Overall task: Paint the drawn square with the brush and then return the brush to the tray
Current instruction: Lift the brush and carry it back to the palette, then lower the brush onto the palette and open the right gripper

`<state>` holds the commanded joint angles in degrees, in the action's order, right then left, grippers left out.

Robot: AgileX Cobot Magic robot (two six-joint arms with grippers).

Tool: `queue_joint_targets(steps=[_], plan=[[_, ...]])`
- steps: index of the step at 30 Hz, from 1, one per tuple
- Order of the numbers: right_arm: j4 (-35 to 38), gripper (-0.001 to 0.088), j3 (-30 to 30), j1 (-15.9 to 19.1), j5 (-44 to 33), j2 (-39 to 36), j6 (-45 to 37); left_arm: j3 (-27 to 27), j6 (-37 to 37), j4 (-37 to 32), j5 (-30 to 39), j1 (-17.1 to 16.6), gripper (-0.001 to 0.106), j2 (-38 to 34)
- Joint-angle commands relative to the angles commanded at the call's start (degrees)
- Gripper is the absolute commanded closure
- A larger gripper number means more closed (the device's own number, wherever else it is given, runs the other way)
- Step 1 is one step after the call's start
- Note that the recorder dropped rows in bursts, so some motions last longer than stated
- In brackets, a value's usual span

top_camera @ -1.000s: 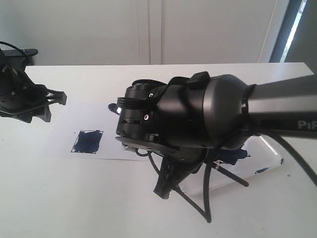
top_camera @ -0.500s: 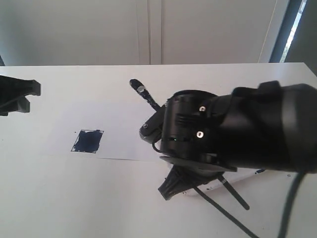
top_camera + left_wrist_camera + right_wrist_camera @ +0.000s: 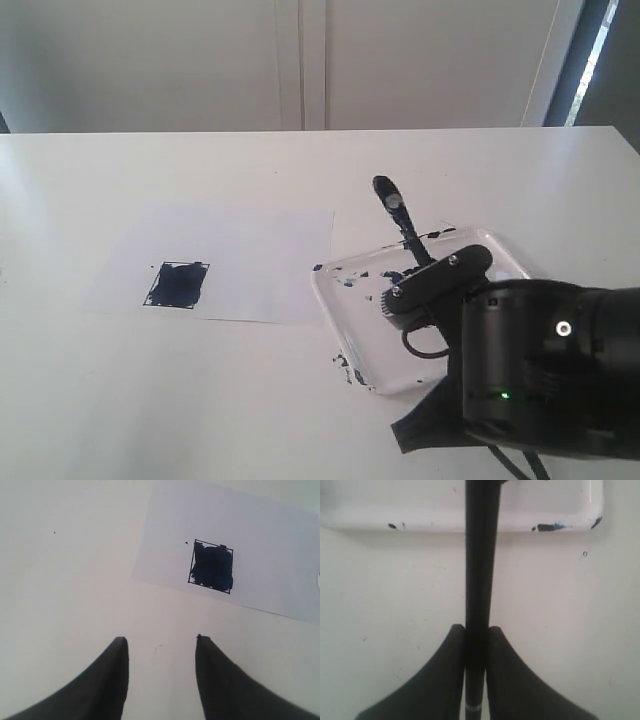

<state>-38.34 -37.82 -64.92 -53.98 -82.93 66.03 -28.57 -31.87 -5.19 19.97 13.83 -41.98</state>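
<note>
Right hand (image 3: 476, 628) now lower right, tight on the brush (image 3: 405, 228), shaft diagonal across the tray (image 3: 350, 322), tip up-left

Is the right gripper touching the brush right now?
Touching. The right wrist view shows the right gripper clamped on the brush handle, with no gap on either side.

Lower end of brush (image 3: 408, 228) behind right arm (image 3: 540, 370)

The drawn square (image 3: 177, 285), filled with dark blue, lies left of centre. The thin black brush (image 3: 408, 232) slants over the paint-flecked clear tray (image 3: 330, 310), right of centre.
</note>
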Motion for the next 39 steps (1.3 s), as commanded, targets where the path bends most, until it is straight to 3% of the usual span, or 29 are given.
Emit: queue_joint_targets(steps=[8, 15, 31, 35, 39], plan=[[-0.84, 0.0868, 5.13, 0.0, 2.89, 0.0, 7.71, 10.26, -0.05, 5.19, -3.55, 0.0, 0.057, 9.83], [-2.39, 0.0868, 5.34, 0.0, 3.32, -0.37, 7.83, 16.81, -0.05, 7.51, -5.39, 0.11, 0.057, 15.63], [-2.24, 0.0856, 5.34, 0.0, 5.75, -8.64, 7.63, 17.95, -0.05, 7.9, -4.26, 0.11, 0.057, 17.27], [-2.33, 0.0723, 5.47, 0.0, 6.34, -8.64, 7.63, 17.95, -0.05, 7.9, -3.24, 0.11, 0.057, 17.27], [-2.22, 0.0466, 5.47, 0.0, 7.62, -8.64, 7.63, 17.95, -0.05, 7.9, -3.63, 0.11, 0.057, 17.27]])
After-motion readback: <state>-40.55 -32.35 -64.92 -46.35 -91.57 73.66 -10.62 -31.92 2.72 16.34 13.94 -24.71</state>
